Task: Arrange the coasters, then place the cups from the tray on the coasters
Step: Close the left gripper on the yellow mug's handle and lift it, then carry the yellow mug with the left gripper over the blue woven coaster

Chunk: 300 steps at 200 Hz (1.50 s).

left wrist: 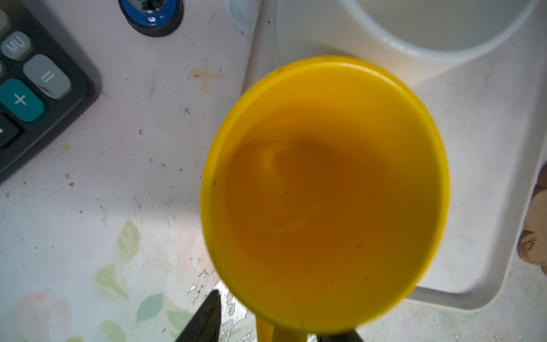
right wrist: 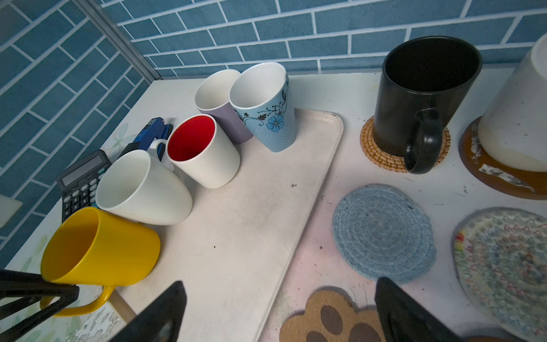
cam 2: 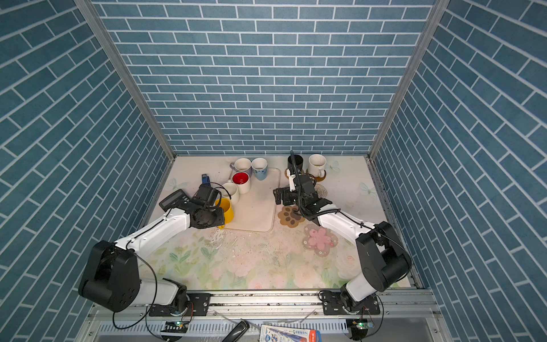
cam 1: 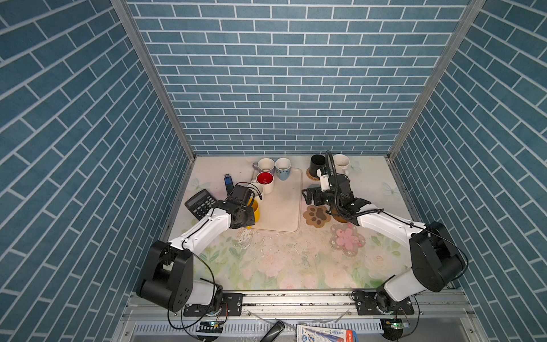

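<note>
Tabletop (cam 1: 266, 266), flower-printed, scuffed and speckled, is lying inside blue brick-pattern walls (cam 1: 296, 88) on three sides. Calculator (left wrist: 74, 97) keys are showing "MU", "=" and "+". Along the left side of the beige tray (cam 1: 284, 207) five cups (right wrist: 204, 151) are standing, the yellow cup (left wrist: 322, 192) nearest. The left gripper (left wrist: 272, 322) is standing half-wide around its handle (right wrist: 94, 305), not yet pinching. The right gripper (right wrist: 281, 308) is hanging wide and empty near the paw coaster (cam 1: 317, 216). Far right, the black cup (right wrist: 420, 97) is sitting on a woven coaster (right wrist: 370, 151).
</note>
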{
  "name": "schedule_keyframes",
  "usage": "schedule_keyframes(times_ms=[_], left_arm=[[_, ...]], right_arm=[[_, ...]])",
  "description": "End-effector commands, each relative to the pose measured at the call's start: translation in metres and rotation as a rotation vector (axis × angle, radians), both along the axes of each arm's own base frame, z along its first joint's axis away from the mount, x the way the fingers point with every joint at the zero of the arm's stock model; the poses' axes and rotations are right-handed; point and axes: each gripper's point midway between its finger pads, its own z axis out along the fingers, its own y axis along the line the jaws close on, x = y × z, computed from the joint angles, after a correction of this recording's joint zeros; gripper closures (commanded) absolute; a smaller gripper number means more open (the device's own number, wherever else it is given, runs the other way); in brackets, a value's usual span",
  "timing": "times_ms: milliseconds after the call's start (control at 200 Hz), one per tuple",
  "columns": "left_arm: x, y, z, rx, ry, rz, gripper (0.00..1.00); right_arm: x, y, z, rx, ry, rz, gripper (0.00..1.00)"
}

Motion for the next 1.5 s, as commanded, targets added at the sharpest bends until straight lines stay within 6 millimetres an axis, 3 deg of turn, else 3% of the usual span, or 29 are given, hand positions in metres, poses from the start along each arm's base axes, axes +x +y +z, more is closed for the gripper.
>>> schedule_keyframes(times_ms=[0, 435, 650, 860, 1075, 1240, 1495], left_arm=[[0.004, 0.001, -0.004, 0.02, -0.003, -0.005, 0.52], [0.007, 0.002, 0.005, 0.028, -0.026, -0.01, 0.9], [0.007, 0.0, 0.02, 0.041, -0.045, -0.027, 1.0], [0.009, -0.01, 0.045, 0.092, -0.074, -0.087, 1.0], [0.012, -0.027, 0.084, 0.116, -0.149, -0.15, 1.0], [0.019, -0.051, 0.108, 0.116, -0.189, -0.215, 1.0], [0.039, -0.104, 0.127, 0.125, -0.234, -0.32, 1.0]], right_arm=[[-0.003, -0.001, -0.013, -0.013, 0.029, -0.005, 0.01], [0.0, 0.002, -0.017, -0.012, 0.041, -0.001, 0.01], [-0.003, 0.001, -0.014, -0.004, 0.042, 0.001, 0.01], [-0.007, 0.002, -0.003, 0.026, 0.038, 0.004, 0.01], [-0.015, -0.006, 0.002, 0.038, 0.055, -0.009, 0.01], [-0.023, -0.023, -0.004, 0.09, 0.113, -0.039, 0.01], [-0.032, -0.069, -0.004, 0.16, 0.162, -0.127, 0.01]])
